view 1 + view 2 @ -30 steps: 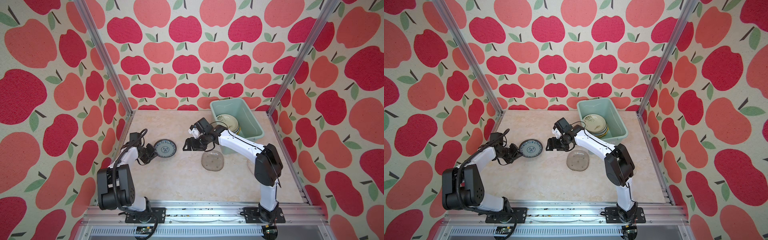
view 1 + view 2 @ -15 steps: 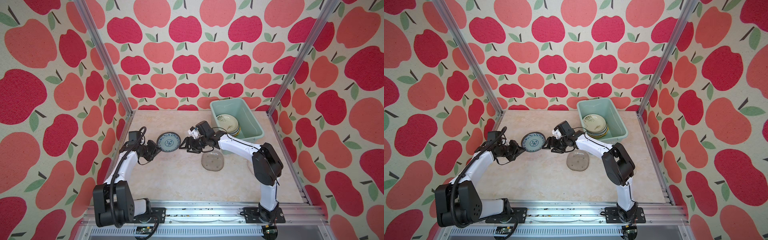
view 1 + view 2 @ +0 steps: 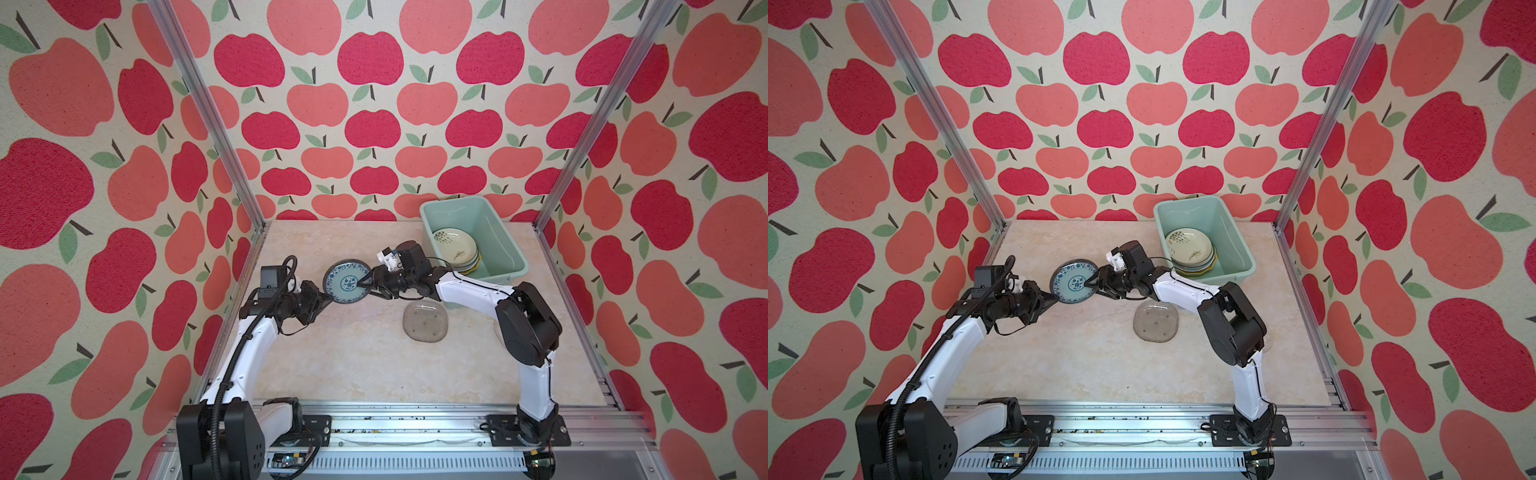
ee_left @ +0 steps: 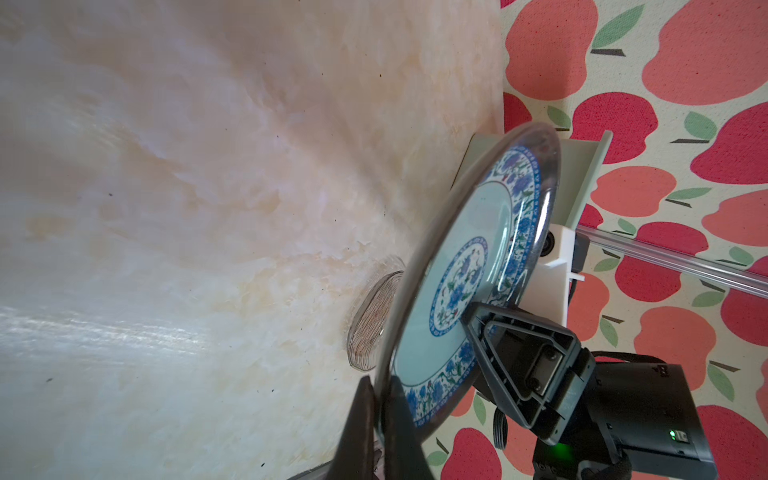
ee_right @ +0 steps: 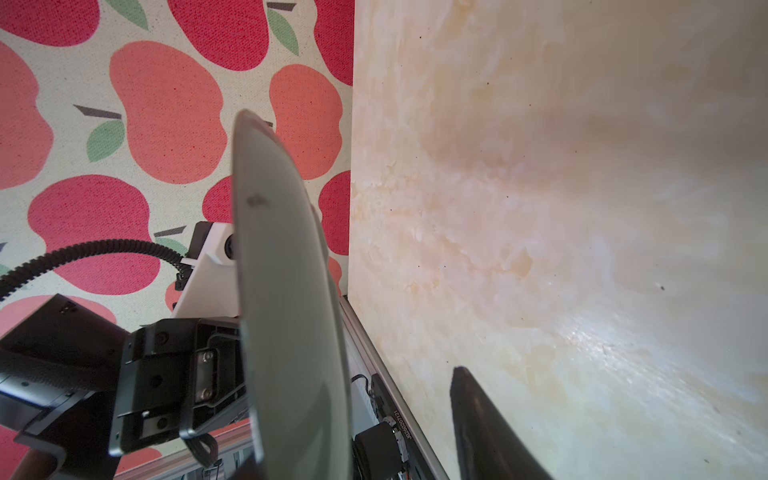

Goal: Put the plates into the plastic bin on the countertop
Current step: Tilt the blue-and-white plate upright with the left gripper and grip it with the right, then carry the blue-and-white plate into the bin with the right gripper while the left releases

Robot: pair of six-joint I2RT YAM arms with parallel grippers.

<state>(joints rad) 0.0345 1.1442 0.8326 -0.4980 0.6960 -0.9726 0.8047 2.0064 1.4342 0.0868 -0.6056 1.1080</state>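
The blue-patterned plate [image 3: 347, 281] [image 3: 1074, 282] is raised on edge above the countertop [image 3: 353, 361], left of centre, its decorated face tilted up towards the top cameras. My left gripper [image 3: 322, 296] is pressed together on the rim nearest the left side, and in the left wrist view its 2 fingers [image 4: 361, 424] pinch that edge tightly. My right gripper [image 3: 365, 282] comes in from the opposite side with its jaws spread around the plate. In the right wrist view 1 finger [image 5: 482, 424] stands well apart from the plate's plain back [image 5: 286, 291], so I am not clamping it there yet. The plastic bin [image 3: 453, 202] sits in the far right corner, close to the apple-print wall [image 3: 374, 124]. A stack of plates [image 3: 455, 245] fills its left half, and its right half is bare. A clear glass plate [image 3: 425, 322] lies flat on the countertop just under my right forearm, between the lifted plate and the bin's near end. The broad stretch of countertop between my 2 arms and the front aluminium rail [image 3: 395, 419] is open. The left edge of the countertop runs close behind my left wrist.
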